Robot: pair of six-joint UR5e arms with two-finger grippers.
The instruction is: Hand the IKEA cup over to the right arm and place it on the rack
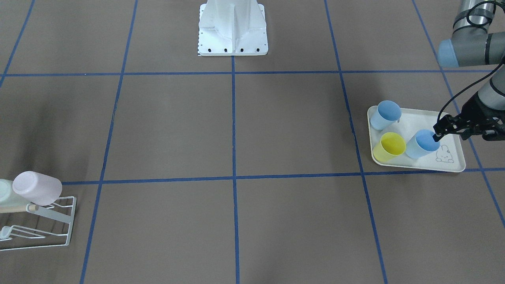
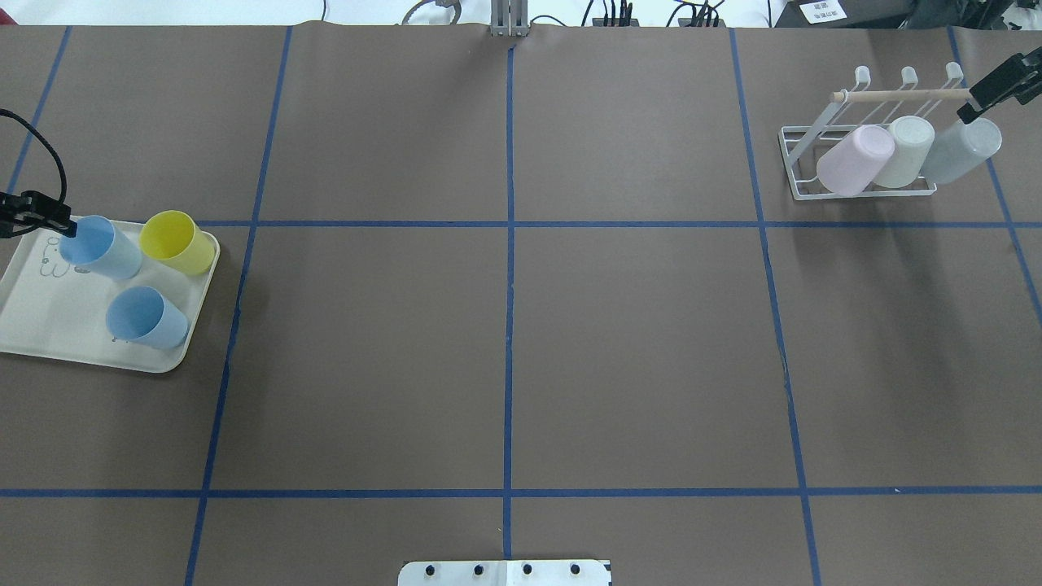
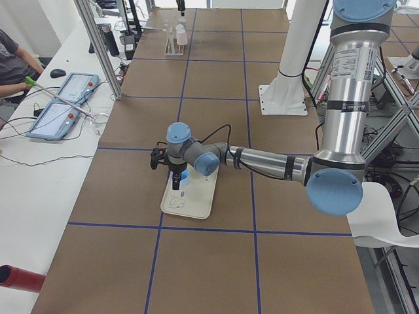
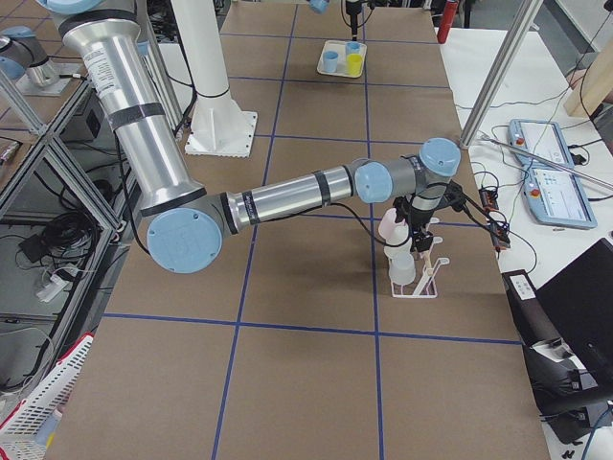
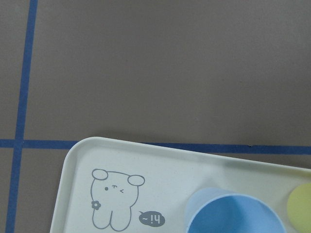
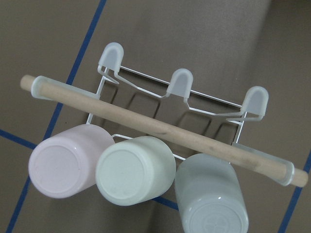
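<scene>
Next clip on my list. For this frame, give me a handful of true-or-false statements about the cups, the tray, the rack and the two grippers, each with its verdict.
1. Three cups stand on the tray. True: the blue cup by the rabbit print, the other blue cup and the yellow cup.
2. The rack holds two cups. False: it holds three, the pink cup, the cream cup and the grey cup.
3. The left gripper is at the blue cup by the rabbit print. True.
4. The right gripper is over the tray. False: it is at the rack.
5. The yellow cup lies on the bare table. False: it stands upright on the tray.
</scene>
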